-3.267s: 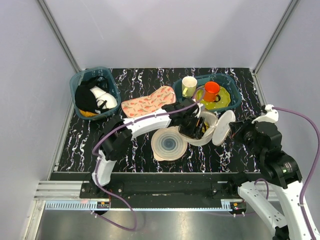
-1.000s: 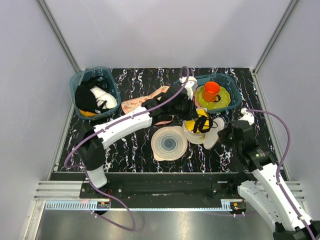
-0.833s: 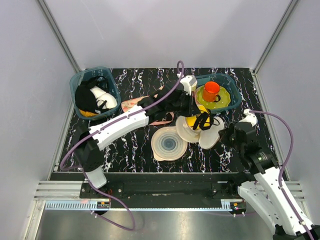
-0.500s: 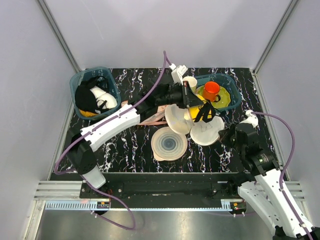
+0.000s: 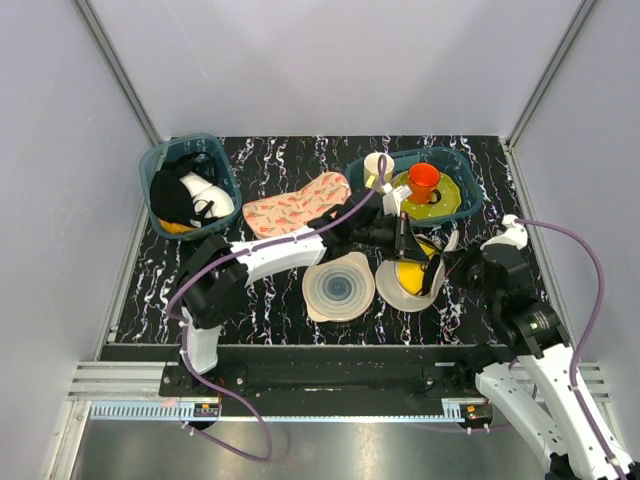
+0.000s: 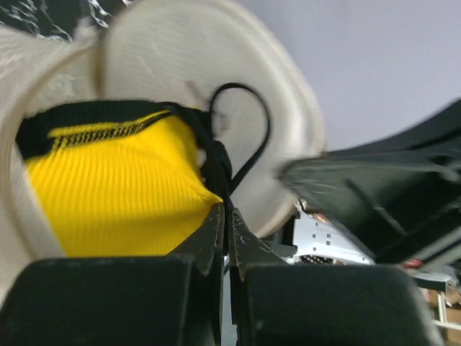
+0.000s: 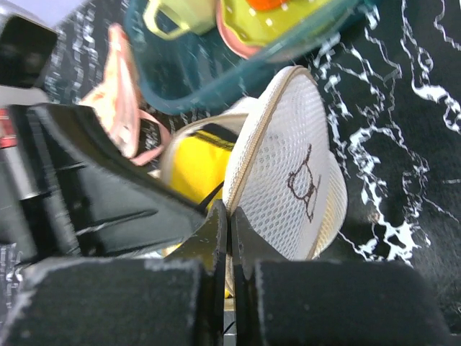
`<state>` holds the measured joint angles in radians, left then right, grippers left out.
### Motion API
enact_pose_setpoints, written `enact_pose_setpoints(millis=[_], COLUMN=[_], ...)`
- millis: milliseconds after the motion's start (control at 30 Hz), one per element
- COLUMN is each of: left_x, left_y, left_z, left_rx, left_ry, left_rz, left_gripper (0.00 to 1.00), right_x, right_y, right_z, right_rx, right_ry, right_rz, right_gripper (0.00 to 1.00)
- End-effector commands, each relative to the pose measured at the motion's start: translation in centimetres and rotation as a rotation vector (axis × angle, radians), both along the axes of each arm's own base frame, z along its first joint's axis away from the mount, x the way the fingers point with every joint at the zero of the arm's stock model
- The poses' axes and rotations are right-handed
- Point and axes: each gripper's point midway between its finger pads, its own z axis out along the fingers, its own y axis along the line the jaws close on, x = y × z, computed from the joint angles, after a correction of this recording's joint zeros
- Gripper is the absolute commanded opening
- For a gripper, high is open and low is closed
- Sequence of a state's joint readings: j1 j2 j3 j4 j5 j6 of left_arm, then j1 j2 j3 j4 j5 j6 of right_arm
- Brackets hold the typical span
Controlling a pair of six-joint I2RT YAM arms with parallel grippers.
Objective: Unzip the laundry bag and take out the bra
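From above, left jaws clamp the bra's (image 5: 411, 272) black edging at its 12 o'clock; right jaws pinch the laundry bag's (image 5: 396, 292) rim at 3 o'clock.

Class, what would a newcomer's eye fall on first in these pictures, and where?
The bright yellow bra, showing inside the opened white laundry bag, right of centre in the top view. The left tool is shut on the bra, the right tool on the bag's rim.
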<state>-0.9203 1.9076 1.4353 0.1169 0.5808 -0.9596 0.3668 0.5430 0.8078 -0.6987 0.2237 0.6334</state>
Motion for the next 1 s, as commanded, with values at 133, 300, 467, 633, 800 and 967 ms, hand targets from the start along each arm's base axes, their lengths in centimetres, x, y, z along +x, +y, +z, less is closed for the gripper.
enact_pose_setpoints(millis=[133, 300, 467, 633, 800, 967], left_x=[-1.0, 1.0, 1.3, 3.0, 4.9, 5.1], left_y=[-0.3, 2.0, 4.2, 7.1, 9.3, 9.9], left_z=[10.3, 12.8, 16.7, 18.0, 18.1, 19.0], left_rx=[-0.325, -0.418, -0.546, -0.554, -0.504, -0.537], left_ry=[-0.048, -0.044, -0.058, -0.107, -0.152, -0.160], left_rz=[-0.097, -0.071, -0.063, 0.012, 0.105, 0.105], left_gripper=[0.00, 0.00, 0.00, 0.00, 0.00, 0.00], right_x=[1.0, 0.8, 0.6, 0.5, 0.4, 0.5], right_y=[0.3, 0.2, 0.7, 0.6, 0.4, 0.8], right_z=[-5.4, -7.7, -9.1, -9.0, -8.5, -9.4], right_rx=[-0.017, -0.037, 0.002, 0.000, -0.003, -0.004], right_ry=[0.106, 0.157, 0.183, 0.180, 0.172, 0.201], right_rz=[-0.027, -0.031, -0.027, -0.028, -0.034, -0.025], right_gripper=[0.00, 0.00, 0.00, 0.00, 0.00, 0.00])
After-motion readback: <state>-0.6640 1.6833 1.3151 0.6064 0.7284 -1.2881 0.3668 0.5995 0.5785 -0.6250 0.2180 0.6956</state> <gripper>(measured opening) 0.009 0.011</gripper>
